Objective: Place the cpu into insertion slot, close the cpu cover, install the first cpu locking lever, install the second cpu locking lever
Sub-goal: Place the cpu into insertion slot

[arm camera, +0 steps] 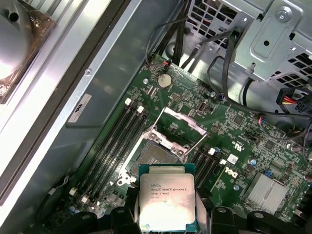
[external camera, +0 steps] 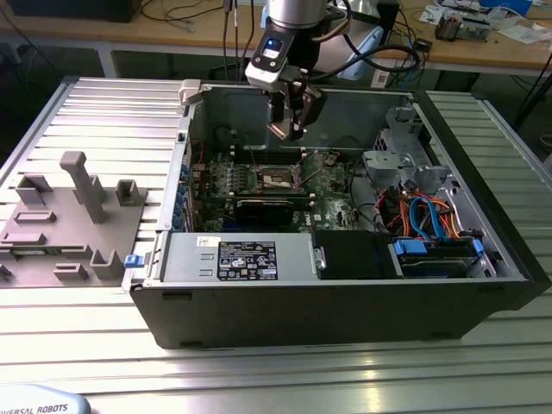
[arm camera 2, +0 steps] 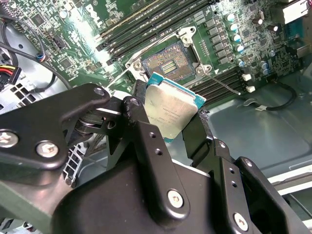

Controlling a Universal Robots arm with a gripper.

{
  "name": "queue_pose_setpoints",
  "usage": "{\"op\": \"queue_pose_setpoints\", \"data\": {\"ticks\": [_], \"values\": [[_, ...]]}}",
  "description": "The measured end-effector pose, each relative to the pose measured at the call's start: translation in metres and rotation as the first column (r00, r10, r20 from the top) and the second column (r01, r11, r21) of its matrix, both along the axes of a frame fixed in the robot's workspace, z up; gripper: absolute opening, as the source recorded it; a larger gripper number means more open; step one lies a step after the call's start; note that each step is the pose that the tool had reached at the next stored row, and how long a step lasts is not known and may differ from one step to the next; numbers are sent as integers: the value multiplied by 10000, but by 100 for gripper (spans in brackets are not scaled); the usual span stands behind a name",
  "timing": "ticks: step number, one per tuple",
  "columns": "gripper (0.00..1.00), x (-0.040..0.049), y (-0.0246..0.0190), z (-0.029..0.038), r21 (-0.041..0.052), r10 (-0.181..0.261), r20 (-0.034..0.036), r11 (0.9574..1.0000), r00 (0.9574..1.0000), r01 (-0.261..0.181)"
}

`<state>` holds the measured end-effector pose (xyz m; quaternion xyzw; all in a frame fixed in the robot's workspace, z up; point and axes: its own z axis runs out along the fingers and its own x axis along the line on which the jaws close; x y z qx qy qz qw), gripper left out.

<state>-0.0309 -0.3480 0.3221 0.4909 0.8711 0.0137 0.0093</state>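
The cpu [arm camera: 167,197], silvery top showing, is pinched by its edges in the gripper [arm camera 2: 167,112], held clear above the insertion slot [arm camera: 153,158]. Beyond it the cpu cover [arm camera: 184,118] stands hinged open, leaving the socket bare to receive the chip.

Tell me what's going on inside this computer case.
The robot arm's hand holds the cpu by its edges, above the green board inside the open computer case. In the first wrist view the insertion slot is bare, and the cpu cover stands tilted up on its hinge. The cpu is not yet seated, and nothing is closed over the slot.
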Motion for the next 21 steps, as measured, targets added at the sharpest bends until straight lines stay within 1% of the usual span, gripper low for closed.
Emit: {"op": "queue_pose_setpoints", "data": {"ticks": [11,21], "values": [[54,0,0,-1,0,-239,0,9997,9997,239],[54,0,0,-2,-1,-354,-1,9994,9994,354]]}}
